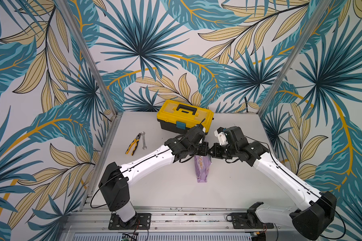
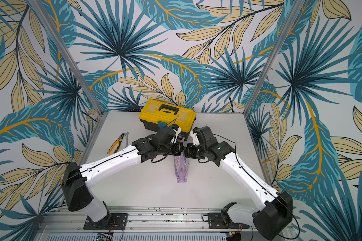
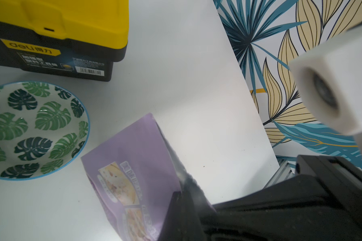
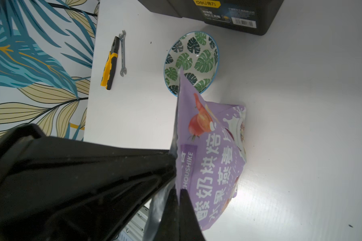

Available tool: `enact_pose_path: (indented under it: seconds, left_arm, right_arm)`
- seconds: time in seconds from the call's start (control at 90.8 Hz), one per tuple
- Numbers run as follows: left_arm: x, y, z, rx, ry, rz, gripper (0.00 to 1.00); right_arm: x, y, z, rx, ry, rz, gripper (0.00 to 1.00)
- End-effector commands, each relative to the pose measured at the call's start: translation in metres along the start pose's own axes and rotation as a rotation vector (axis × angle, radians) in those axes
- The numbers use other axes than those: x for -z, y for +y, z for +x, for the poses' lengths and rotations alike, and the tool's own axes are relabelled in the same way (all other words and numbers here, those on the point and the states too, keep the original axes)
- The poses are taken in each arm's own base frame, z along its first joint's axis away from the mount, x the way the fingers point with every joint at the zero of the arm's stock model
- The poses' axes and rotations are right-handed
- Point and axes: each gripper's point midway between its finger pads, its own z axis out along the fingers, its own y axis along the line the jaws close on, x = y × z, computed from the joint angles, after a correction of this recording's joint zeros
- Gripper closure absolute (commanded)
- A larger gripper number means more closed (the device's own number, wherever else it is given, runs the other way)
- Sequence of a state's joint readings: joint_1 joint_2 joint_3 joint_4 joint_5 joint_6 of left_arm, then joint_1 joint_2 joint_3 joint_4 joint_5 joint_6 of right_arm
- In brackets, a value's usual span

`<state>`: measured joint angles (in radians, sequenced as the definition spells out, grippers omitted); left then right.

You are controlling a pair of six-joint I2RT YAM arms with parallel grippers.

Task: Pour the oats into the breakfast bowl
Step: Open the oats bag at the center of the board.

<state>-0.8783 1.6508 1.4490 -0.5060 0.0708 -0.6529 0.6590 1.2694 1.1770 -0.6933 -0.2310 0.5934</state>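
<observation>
A light purple pouch (image 1: 201, 169) (image 2: 181, 169) stands upright near the middle of the table. The oats are hidden inside it. My left gripper (image 1: 207, 150) (image 3: 179, 194) is shut on one side of the pouch's top edge (image 3: 134, 156). My right gripper (image 1: 211, 151) (image 4: 179, 192) is shut on the opposite side of the pouch (image 4: 213, 146). The two grippers nearly touch nose to nose. The breakfast bowl (image 3: 34, 129) (image 4: 191, 60), white with green leaves and a blue rim, sits empty just beyond the pouch, toward the toolbox. In both top views the arms hide it.
A yellow-and-black toolbox (image 1: 184, 115) (image 2: 167, 114) stands shut at the back of the table, right behind the bowl. Yellow-handled pliers (image 1: 133, 144) (image 4: 109, 64) and a small wrench (image 1: 143, 140) (image 4: 122, 54) lie at the left, near the table's edge.
</observation>
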Motion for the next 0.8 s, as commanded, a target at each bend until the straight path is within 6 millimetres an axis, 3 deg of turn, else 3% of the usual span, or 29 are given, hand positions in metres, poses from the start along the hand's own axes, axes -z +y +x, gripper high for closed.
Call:
enact_pose_path:
  seconds: [0.0,0.496,0.639,0.793]
  left_arm:
    - [0.013,0.031,0.036,-0.042,0.120,-0.142,1.00]
    - [0.062,0.064,0.038,-0.125,0.133,-0.356,1.00]
    - [0.070,0.068,0.042,-0.152,0.167,-0.382,1.00]
    - [0.076,0.069,0.036,-0.146,0.132,-0.393,1.00]
  right_arm:
    - [0.010,-0.033,-0.020,0.024,-0.087,0.226,1.00]
    - [0.040,-0.061,-0.052,0.092,-0.205,0.524,1.00]
    - [0.044,-0.047,-0.067,0.145,-0.238,0.485,1.00]
    - [0.021,0.001,-0.053,0.209,-0.168,0.174,1.00]
